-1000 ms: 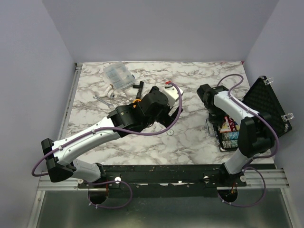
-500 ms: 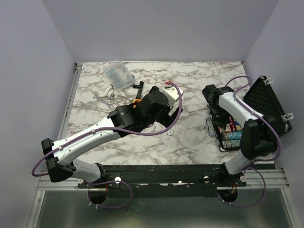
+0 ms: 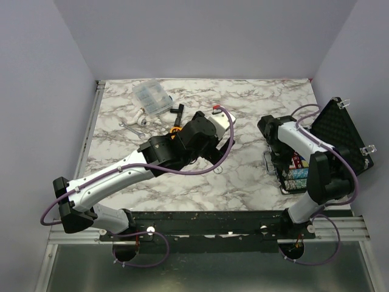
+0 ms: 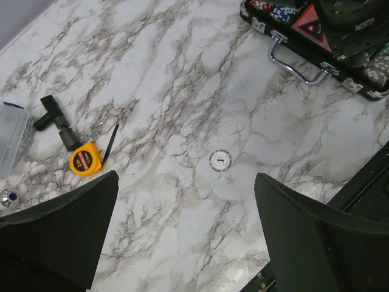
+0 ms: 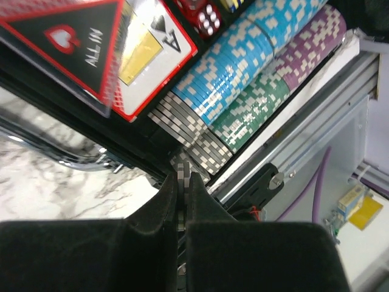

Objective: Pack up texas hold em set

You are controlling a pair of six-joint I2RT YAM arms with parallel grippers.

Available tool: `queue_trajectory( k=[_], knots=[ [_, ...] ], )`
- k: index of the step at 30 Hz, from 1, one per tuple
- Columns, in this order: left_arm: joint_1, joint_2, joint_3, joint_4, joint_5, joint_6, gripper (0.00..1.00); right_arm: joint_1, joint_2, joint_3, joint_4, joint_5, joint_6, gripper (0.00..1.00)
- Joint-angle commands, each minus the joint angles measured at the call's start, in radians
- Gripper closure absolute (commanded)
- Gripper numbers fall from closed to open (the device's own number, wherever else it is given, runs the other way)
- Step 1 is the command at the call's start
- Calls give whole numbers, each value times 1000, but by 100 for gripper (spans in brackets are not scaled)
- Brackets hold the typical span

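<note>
Black hard briefcase (image 3: 339, 135) sat open at the right edge of the marble tabletop (image 3: 243, 97), with the chip rows (image 5: 243, 67) and red triangle (image 5: 67, 36) inside. The right end effector (image 5: 181, 181) was over it, pinched on the edge of a grey chip (image 5: 180, 196). The left end effector (image 4: 185, 182) hung spread wide above a white disc (image 4: 220, 160), with the orange tape measure (image 4: 85, 160) nearby.

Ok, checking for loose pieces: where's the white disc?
In the left wrist view, the white disc lies on the marble, centre-frame, between the tape measure and the briefcase handle.
</note>
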Motion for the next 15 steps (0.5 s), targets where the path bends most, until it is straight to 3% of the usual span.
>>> queue_trajectory(
  k=[1,15],
  knots=[
    [-39,-26,-7,16,-19,0,7,5,32,-54,-26,3,79,99],
    [-54,-53,-21,31,-84,28,6,21,98,-23,31,-2,24,92]
  ],
)
